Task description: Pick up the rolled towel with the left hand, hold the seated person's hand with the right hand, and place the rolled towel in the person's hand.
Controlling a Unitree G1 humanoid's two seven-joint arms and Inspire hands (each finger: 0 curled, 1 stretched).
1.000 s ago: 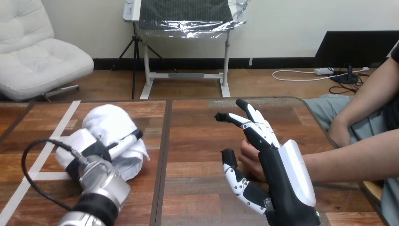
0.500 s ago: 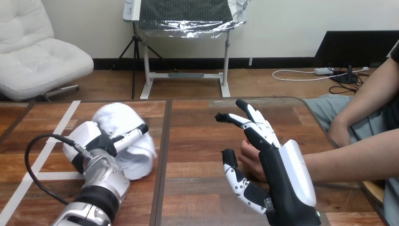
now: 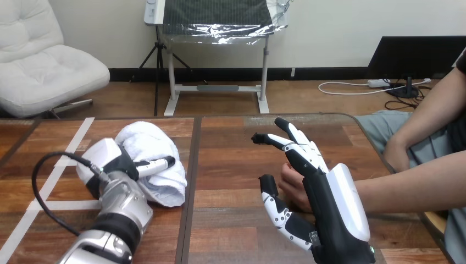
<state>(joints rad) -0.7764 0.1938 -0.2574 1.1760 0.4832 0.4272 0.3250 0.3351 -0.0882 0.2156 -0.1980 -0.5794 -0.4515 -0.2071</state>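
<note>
The rolled white towel point(image 3: 147, 142) lies on the left half of the wooden table point(image 3: 231, 159). My left hand point(image 3: 112, 162) sits on its near left side, one finger curled over the roll, gripping it. My right hand point(image 3: 329, 209) stands upright at the table's right half, fingers straight and spread, thumb out to the left. The person's hand point(image 3: 290, 184) is just behind my right palm, between thumb and fingers; I cannot tell whether they touch. The person's forearm point(image 3: 417, 187) reaches in from the right.
White tape lines point(image 3: 55, 181) cross the table's left part. A dark seam point(image 3: 191, 165) divides the tabletop just right of the towel. The person's other arm point(image 3: 423, 121) hangs near the table's right edge.
My left hand has moved right toward the seam, and the towel has travelled with it. My right hand and the person's hand have stayed in place.
</note>
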